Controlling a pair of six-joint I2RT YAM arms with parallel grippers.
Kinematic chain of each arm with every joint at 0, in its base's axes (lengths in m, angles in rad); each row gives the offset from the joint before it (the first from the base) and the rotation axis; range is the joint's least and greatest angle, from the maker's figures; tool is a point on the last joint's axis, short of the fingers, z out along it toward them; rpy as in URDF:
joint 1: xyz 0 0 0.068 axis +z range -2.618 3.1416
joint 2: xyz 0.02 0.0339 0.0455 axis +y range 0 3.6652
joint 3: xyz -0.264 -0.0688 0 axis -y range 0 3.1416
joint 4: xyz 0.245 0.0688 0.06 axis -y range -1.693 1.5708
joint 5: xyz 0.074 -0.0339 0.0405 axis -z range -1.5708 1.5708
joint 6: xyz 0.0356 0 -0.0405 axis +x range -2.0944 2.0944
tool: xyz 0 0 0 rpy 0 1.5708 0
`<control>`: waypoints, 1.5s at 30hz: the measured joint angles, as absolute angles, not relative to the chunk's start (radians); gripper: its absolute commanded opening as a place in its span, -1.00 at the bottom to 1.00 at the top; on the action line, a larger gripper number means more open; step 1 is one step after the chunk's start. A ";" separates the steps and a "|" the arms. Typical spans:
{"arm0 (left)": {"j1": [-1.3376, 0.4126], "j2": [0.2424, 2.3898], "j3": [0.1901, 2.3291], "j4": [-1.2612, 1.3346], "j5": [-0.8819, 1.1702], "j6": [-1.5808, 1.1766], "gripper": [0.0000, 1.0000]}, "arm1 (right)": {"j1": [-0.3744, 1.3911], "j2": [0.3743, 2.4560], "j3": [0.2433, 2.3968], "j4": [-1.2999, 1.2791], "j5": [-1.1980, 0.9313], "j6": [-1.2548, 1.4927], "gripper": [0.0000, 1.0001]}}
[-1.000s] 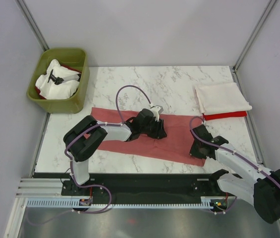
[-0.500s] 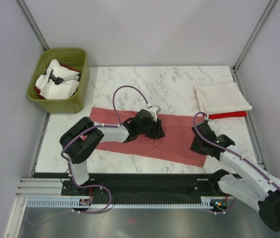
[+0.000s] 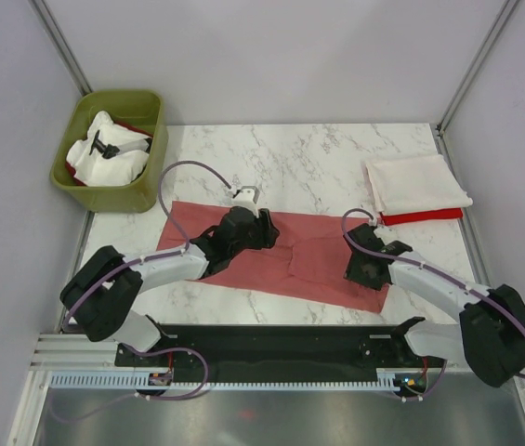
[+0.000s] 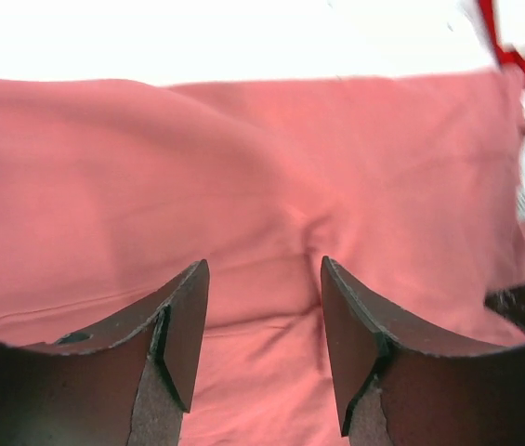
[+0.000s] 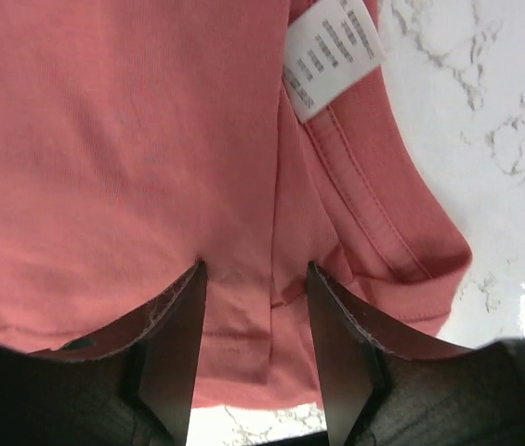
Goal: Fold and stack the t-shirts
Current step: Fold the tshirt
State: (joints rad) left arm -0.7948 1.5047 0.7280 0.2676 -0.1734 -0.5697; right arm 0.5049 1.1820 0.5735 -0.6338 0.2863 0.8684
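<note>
From above, the salmon shirt (image 3: 313, 265) lies flat across the near half of the marble desk (image 3: 308, 158), folded into a long band that slants down to the right. The left tool (image 3: 262, 232) hovers over the shirt's far edge, about at its middle, the arm lying low along the cloth's left part. The right tool (image 3: 362, 269) sits on the shirt's right end. From this view I cannot tell how either tool's jaws stand. Beyond the shirt's right end, apart from it, a folded cream shirt (image 3: 417, 183) lies on top of a red shirt (image 3: 420, 216), of which only the near strip shows. Well beyond the salmon shirt's left end, a green bin (image 3: 150, 149) off the desk's corner holds white cloth (image 3: 104, 158).

In the left wrist view, the left tool (image 4: 264, 265) has its jaws apart and grips nothing. The salmon shirt (image 4: 243, 158) fills the view beneath it, with a soft crease running between the fingers. A bit of the red shirt (image 4: 508, 51) shows past the salmon shirt's far right corner.

In the right wrist view, the right tool (image 5: 255, 269) is likewise spread. A folded edge of the salmon shirt (image 5: 104, 139) runs between the fingers without being pinched. The white tag (image 5: 332, 51) lies on the shirt ahead of the right finger, next to the stitched hem. Bare desk (image 5: 485, 139) shows to the shirt's right.
</note>
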 measured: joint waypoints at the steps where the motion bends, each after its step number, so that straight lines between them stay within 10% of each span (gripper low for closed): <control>1: -0.778 1.494 0.717 0.265 -0.183 -0.583 0.20 | 0.505 1.212 0.574 -0.617 0.289 0.868 0.10; 13: -0.491 1.414 0.579 0.235 -0.148 -0.702 0.22 | 0.507 1.654 0.932 -0.513 0.335 0.812 0.01; 24: -0.496 1.277 0.511 0.249 -0.178 -0.707 0.22 | 0.454 2.289 1.810 -0.546 0.358 0.660 0.11; 28: -0.504 1.295 0.511 0.252 -0.174 -0.707 0.22 | 0.361 2.468 2.108 -0.552 0.320 0.625 0.86; 45: -0.568 1.380 0.539 0.284 -0.120 -0.662 0.29 | 0.298 1.956 1.492 -0.327 0.115 0.552 0.92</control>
